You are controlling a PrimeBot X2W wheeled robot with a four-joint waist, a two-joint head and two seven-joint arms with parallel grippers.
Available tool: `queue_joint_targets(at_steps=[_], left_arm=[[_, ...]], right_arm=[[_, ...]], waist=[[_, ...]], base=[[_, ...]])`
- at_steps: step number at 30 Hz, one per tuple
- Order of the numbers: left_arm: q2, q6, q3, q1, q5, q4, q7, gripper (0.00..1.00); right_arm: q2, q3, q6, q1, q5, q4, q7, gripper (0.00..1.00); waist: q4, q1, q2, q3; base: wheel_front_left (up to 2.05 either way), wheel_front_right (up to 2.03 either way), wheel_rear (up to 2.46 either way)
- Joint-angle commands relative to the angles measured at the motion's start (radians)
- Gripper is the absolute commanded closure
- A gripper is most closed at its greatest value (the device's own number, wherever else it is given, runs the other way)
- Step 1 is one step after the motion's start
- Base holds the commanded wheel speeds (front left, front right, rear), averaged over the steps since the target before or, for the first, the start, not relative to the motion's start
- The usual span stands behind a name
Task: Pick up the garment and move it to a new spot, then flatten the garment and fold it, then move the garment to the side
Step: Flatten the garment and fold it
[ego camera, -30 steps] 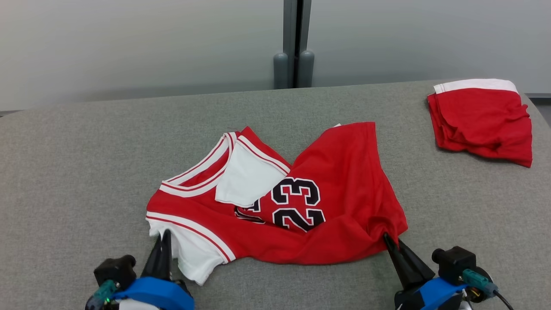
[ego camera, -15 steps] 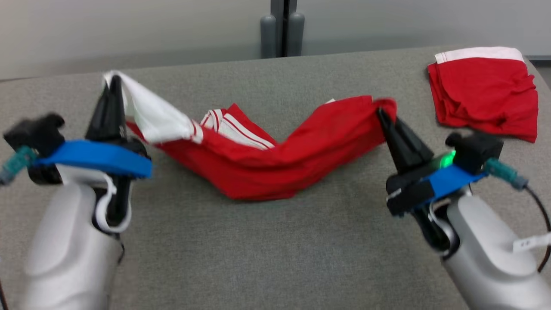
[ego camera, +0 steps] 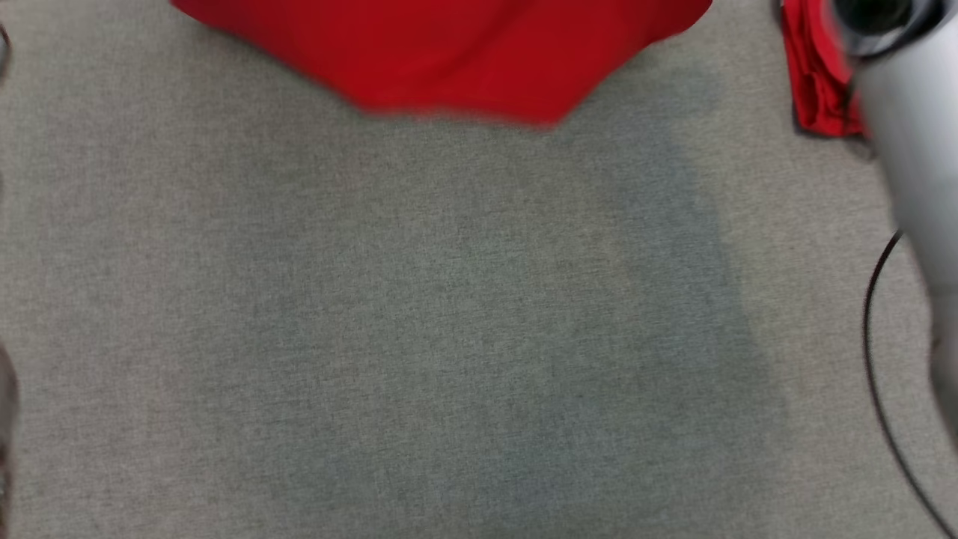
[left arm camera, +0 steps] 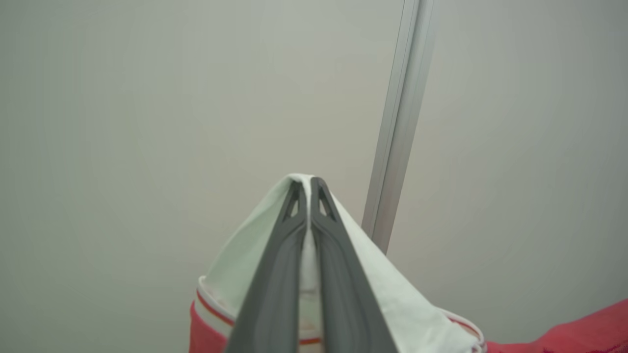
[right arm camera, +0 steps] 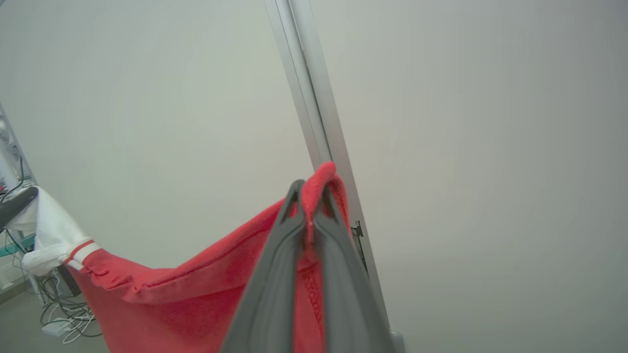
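Two pincers (left arm camera: 308, 185) (right arm camera: 310, 192) tight on garment (ego camera: 449, 60)

- The grey table top (ego camera: 449, 337) lies bare across the middle and near side of your head view, so a gripper could pass anywhere there.
- The red garment (ego camera: 441, 60) hangs blurred across the far edge of that view and closes that side.
- At the far right a folded red pile (ego camera: 816, 90) takes up the corner. The pale right forearm (ego camera: 913, 150) and its black cable (ego camera: 876, 359) crowd the right edge.
- Your wrist views show a pale wall (left arm camera: 147, 98) with an upright metal post (left arm camera: 400, 122) beyond the garment.
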Motion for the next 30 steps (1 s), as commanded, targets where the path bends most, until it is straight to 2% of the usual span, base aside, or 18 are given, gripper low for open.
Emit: queue_joint_targets(at_steps=[1, 7, 10, 12, 16, 21, 25, 30], left_arm=[[-0.015, -0.001, -0.02, -0.075, 0.009, 0.016, -0.007, 1.0], [-0.072, -0.001, -0.04, -0.326, -0.007, 0.136, -0.06, 1.0], [-0.096, -0.001, -0.082, -0.368, -0.024, 0.168, -0.086, 1.0], [-0.091, -0.001, -0.108, -0.371, -0.043, 0.177, -0.105, 1.0], [-0.076, -0.002, -0.17, -0.29, -0.082, 0.2, -0.134, 1.0], [-0.063, -0.002, -0.2, -0.187, -0.138, 0.184, -0.17, 1.0], [-0.059, -0.002, -0.222, -0.018, -0.189, 0.144, -0.186, 1.0], [-0.036, -0.002, -0.156, 0.231, -0.215, 0.03, -0.19, 1.0]], right_arm=[[-0.006, -0.018, 0.001, -0.06, 0.013, 0.034, -0.009, 1.0], [-0.018, -0.047, 0.001, -0.28, 0.02, 0.15, -0.036, 1.0], [-0.022, -0.03, 0.001, -0.324, 0.024, 0.179, -0.043, 1.0], [-0.021, -0.011, 0.001, -0.326, 0.03, 0.187, -0.047, 1.0], [-0.015, 0.034, 0.001, -0.249, 0.057, 0.207, -0.051, 1.0], [-0.012, 0.093, 0.001, -0.144, 0.077, 0.196, -0.055, 1.0], [-0.029, 0.145, 0.001, 0.002, 0.089, 0.142, -0.056, 1.0], [-0.043, 0.176, 0.001, 0.212, 0.07, 0.04, -0.055, 1.0]], waist=[[0.012, -0.0003, -0.0005, 0.018], [0.034, -0.0003, -0.0005, 0.045], [0.045, -0.0003, -0.0005, 0.05], [0.051, -0.0003, -0.0005, 0.055], [0.056, -0.0003, -0.0005, 0.067], [0.055, -0.0003, -0.0005, 0.072], [0.065, -0.0003, -0.0005, 0.059], [0.067, -0.0003, -0.0005, 0.017]], base=[[0.0, 0.0, 0.0], [0.0, 0.0, 0.0], [0.0, 0.0, 0.0], [0.0, 0.0, 0.0], [0.0, 0.0, 0.0], [0.0, 0.0, 0.0], [0.0, 0.0, 0.0], [0.0, 0.0, 0.0]])
